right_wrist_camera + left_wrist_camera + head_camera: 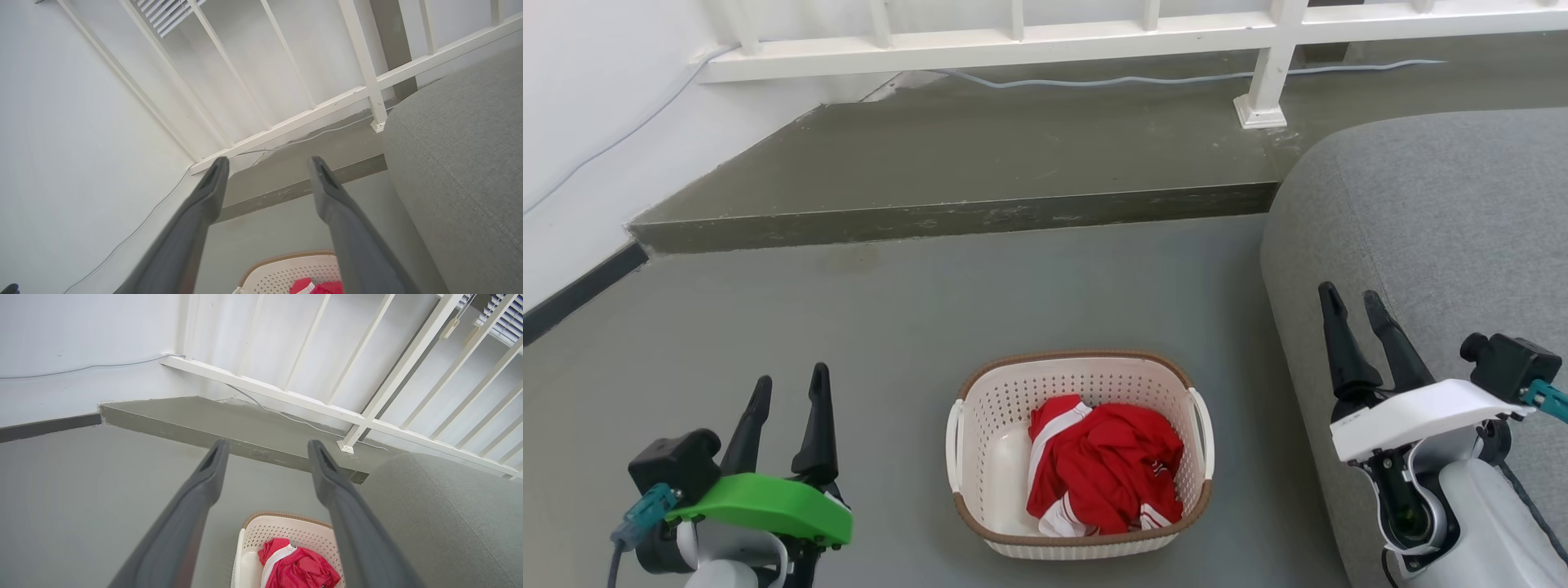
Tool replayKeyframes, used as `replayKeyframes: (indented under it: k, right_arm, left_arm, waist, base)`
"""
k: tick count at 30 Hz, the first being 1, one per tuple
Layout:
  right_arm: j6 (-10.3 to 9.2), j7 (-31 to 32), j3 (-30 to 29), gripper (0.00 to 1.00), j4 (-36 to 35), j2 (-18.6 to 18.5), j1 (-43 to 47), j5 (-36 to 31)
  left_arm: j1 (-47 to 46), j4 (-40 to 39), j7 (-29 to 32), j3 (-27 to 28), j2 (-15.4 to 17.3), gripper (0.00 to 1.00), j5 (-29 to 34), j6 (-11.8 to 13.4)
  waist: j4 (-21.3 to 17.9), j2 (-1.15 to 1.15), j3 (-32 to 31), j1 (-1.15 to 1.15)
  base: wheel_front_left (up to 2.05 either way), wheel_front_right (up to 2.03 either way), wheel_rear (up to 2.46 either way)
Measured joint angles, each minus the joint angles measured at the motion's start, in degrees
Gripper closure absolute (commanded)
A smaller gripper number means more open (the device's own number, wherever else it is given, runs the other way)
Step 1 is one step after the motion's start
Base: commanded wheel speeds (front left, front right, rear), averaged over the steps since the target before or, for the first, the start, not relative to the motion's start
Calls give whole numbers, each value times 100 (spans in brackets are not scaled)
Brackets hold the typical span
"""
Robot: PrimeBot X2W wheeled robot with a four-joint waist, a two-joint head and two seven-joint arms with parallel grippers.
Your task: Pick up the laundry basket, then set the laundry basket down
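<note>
Now: cream-white perforated plastic laundry basket (1086, 382), brown woven-look rim, sits on the grey floor (890, 327) between my claws, red garment (1111, 465) inside. My left gripper (792, 374) and right gripper (1349, 291) both spread, touching nothing.

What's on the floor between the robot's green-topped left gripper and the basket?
Nothing: in the head view, just bare grey floor separates the left gripper from the laundry basket.

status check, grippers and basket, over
Left gripper open, right gripper open, both empty. Laundry basket on floor between them, red garment inside. Grey sofa close on right side.
</note>
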Motion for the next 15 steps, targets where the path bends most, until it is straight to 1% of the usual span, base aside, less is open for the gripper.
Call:
replayKeyframes:
  k: [1,6,7,9,15]
  right_arm:
    - [-36,-18,2,0,-2,1,-4,-90]
    - [-45,-102,26,0,-3,4,-26,-479]
    - [-96,-116,34,0,-3,10,-30,-553]
    - [-136,-131,41,0,-3,12,-32,-677]
    - [-160,-247,77,0,-14,12,-93,-1129]
  left_arm:
    - [-9,-5,-7,-4,-2,0,58,0]
    - [-71,-25,-86,-13,-19,0,442,0]
    - [-83,-37,-125,-13,-21,0,530,0]
    - [-86,-51,-145,-16,-27,0,700,0]
    - [-94,-105,-270,-25,-67,0,1147,1]
  waist:
    - [-1,0,1,0]
    - [-7,0,6,0]
    - [-9,0,8,0]
    - [-12,0,14,0]
    - [-17,0,45,0]
  base:
    - [0,0,0]
    - [0,0,0]
    - [0,0,0]
    - [0,0,0]
    - [0,0,0]
